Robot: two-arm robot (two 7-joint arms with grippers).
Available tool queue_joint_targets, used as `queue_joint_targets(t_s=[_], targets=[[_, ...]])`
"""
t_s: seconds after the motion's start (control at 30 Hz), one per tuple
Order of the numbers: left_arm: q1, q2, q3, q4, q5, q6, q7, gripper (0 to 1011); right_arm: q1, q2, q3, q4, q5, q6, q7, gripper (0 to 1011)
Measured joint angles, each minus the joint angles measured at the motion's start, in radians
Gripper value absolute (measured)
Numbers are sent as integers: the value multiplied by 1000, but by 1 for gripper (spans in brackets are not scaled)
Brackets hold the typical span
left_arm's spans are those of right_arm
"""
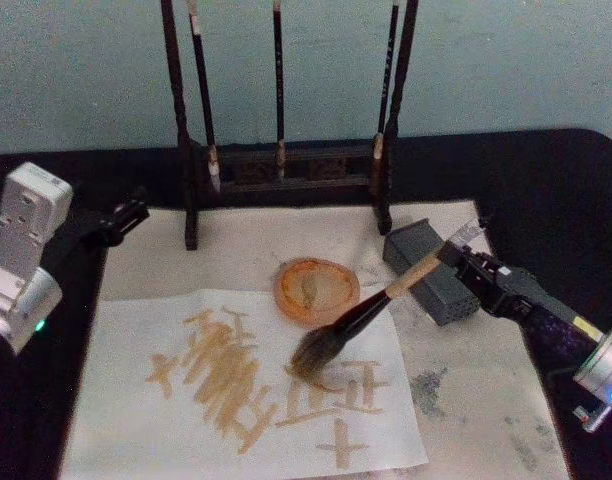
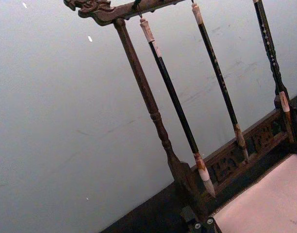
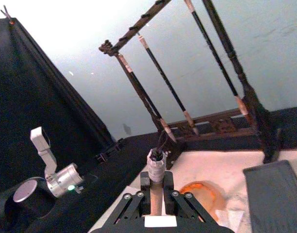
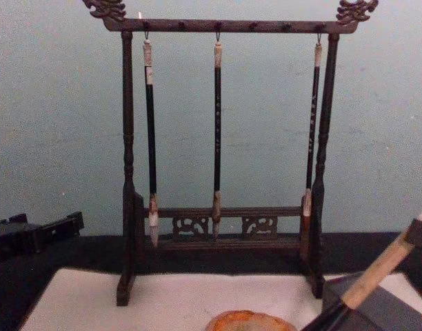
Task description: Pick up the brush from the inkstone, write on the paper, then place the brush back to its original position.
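Head view: right gripper (image 1: 448, 252) holds the brush (image 1: 361, 315); bristles on the paper (image 1: 126, 420).

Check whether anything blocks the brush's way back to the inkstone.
Nothing visible does. The right gripper holds the brush by its handle, bristles on the paper just in front of the inkstone. The grey block sits right of the inkstone, off the path. The left gripper is parked far left.

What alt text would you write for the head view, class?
The right hand holds the large brush slanted, bristles on the paper among tan strokes, beside the orange inkstone. The left hand sits idle far left.
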Motion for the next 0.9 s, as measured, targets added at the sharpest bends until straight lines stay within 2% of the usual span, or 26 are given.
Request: queue_joint_targets(t_s=[0.33,0.5,0.67,0.9], targets=[[0,0,0,0,0,0,0,1002,-44,26,49,-40,9,-11,-5,156],[0,0,0,0,0,0,0,1002,-56,31,63,-67,14,-17,7,156],[0,0,0,0,0,0,0,1000,-55,30,63,-90,18,-18,23,156],[0,0,0,0,0,0,0,1002,-22,14,31,-112,14,-10,37,156]])
